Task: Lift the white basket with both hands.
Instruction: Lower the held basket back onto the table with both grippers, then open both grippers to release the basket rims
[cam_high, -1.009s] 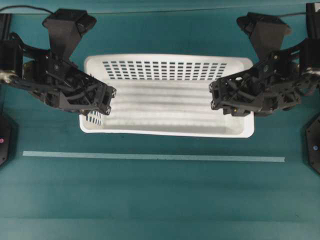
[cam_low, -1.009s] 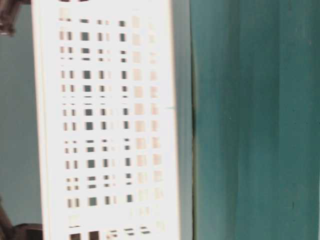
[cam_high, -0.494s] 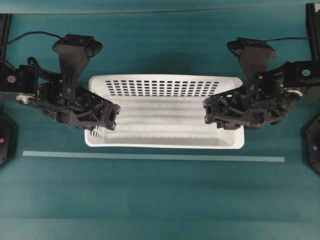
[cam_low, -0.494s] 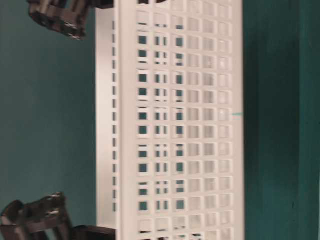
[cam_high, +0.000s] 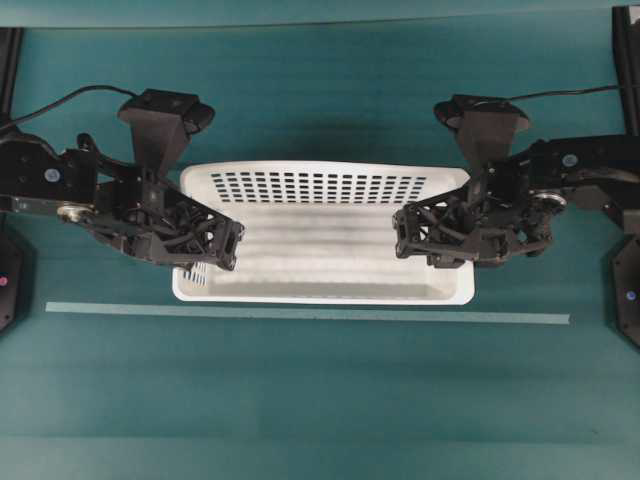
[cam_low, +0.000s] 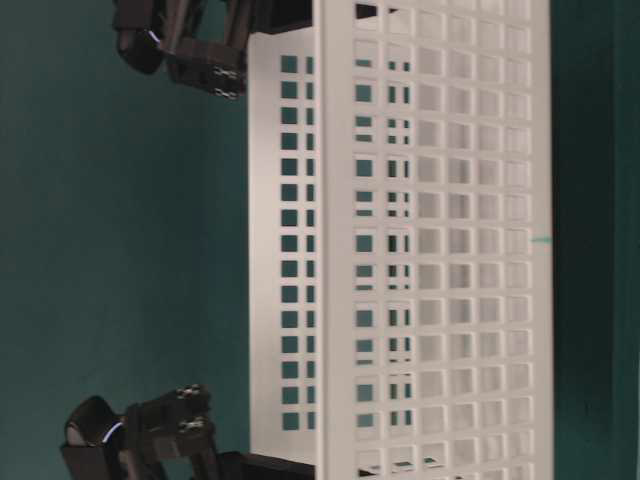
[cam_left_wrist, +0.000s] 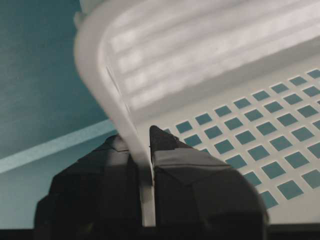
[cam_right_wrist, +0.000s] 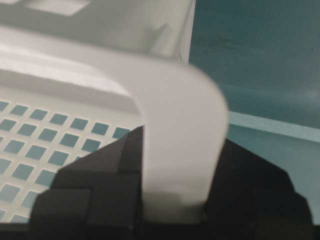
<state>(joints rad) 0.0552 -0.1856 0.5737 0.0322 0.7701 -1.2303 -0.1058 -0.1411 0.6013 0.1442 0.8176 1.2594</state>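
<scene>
The white basket (cam_high: 320, 250) is gripped at both short ends, its slotted far wall and smooth floor showing from overhead. My left gripper (cam_high: 218, 250) is shut on the left end wall. In the left wrist view the thin wall runs between the fingers of my left gripper (cam_left_wrist: 145, 145), below the curved rim (cam_left_wrist: 95, 60). My right gripper (cam_high: 412, 235) is shut on the right end. The right wrist view shows my right gripper (cam_right_wrist: 175, 150) with the broad rounded rim (cam_right_wrist: 170, 85) filling the gap. In the table-level view the basket (cam_low: 430, 250) appears side-on.
A pale tape line (cam_high: 300, 314) crosses the teal table just in front of the basket. Flat black plates sit at the left edge (cam_high: 6, 280) and the right edge (cam_high: 628, 295). Cables trail behind both arms.
The basket and both grippers have sunk away from the overhead camera, so the basket looks smaller. In the table-level view it has slid from left to right. Both grips are unchanged.
</scene>
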